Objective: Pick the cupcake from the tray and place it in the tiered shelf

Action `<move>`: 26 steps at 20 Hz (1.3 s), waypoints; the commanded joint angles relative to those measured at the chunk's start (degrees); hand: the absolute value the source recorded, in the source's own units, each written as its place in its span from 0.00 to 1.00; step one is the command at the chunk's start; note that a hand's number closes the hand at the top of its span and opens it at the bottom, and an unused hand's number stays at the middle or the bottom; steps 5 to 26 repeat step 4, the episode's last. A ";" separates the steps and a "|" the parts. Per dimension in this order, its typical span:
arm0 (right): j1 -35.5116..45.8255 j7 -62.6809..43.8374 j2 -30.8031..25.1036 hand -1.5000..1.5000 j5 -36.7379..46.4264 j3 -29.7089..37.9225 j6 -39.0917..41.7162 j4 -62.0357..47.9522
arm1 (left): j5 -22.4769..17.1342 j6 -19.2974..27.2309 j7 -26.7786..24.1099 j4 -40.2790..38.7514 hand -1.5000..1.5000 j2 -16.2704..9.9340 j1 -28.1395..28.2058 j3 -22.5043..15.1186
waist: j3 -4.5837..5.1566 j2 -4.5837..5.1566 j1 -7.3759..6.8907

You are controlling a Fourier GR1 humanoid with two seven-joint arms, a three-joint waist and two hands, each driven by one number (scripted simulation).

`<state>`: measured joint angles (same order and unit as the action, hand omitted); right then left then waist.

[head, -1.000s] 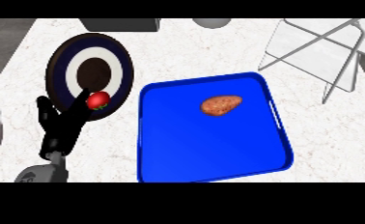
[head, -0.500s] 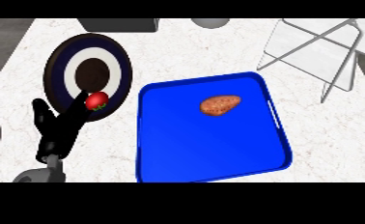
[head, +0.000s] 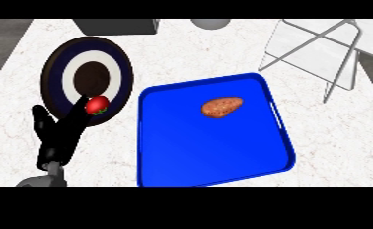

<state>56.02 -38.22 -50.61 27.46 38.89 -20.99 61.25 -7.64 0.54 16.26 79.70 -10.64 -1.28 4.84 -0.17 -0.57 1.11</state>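
A blue tray (head: pixel 218 144) lies on the white counter in the middle of the head view. On it, toward the far side, rests a brown oval pastry (head: pixel 221 107), the only thing on the tray. The wire tiered shelf (head: pixel 320 50) stands at the back right. My left hand (head: pixel 58 134) is at the lower left, fingers straight and pointing up, beside the plate's near edge and apart from the tray. My right hand does not show.
A round dark plate (head: pixel 87 77) with a white ring sits left of the tray, a red strawberry (head: pixel 97 104) on its near rim by my fingertips. A grey box (head: pixel 116 25) and a grey round object (head: pixel 211 23) stand at the back edge.
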 commanded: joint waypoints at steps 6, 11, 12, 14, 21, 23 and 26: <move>-13.70 -1.25 -4.68 0.00 -10.89 10.28 11.09 11.74 | -0.55 -1.55 -1.20 -3.70 0.50 -0.07 0.01 0.94 | 0.16 0.22 0.40; -13.70 -1.25 -4.68 0.00 -10.89 10.28 11.09 11.74 | -0.55 -1.55 -1.20 -3.70 0.50 -0.07 0.01 0.94 | 0.16 0.22 0.40; -13.70 -1.25 -4.68 0.00 -10.89 10.28 11.09 11.74 | -0.55 -1.55 -1.20 -3.70 0.50 -0.07 0.01 0.94 | 0.16 0.22 0.40; -13.70 -1.25 -4.68 0.00 -10.89 10.28 11.09 11.74 | -0.55 -1.55 -1.20 -3.70 0.50 -0.07 0.01 0.94 | 0.16 0.22 0.40; -13.70 -1.25 -4.68 0.00 -10.89 10.28 11.09 11.74 | -0.55 -1.55 -1.20 -3.70 0.50 -0.07 0.01 0.94 | 0.16 0.22 0.40; -13.70 -1.25 -4.68 0.00 -10.89 10.28 11.09 11.74 | -0.55 -1.55 -1.20 -3.70 0.50 -0.07 0.01 0.94 | 0.16 0.22 0.40; -13.70 -1.25 -4.68 0.00 -10.89 10.28 11.09 11.74 | -0.55 -1.55 -1.20 -3.70 0.50 -0.07 0.01 0.94 | 0.16 0.22 0.40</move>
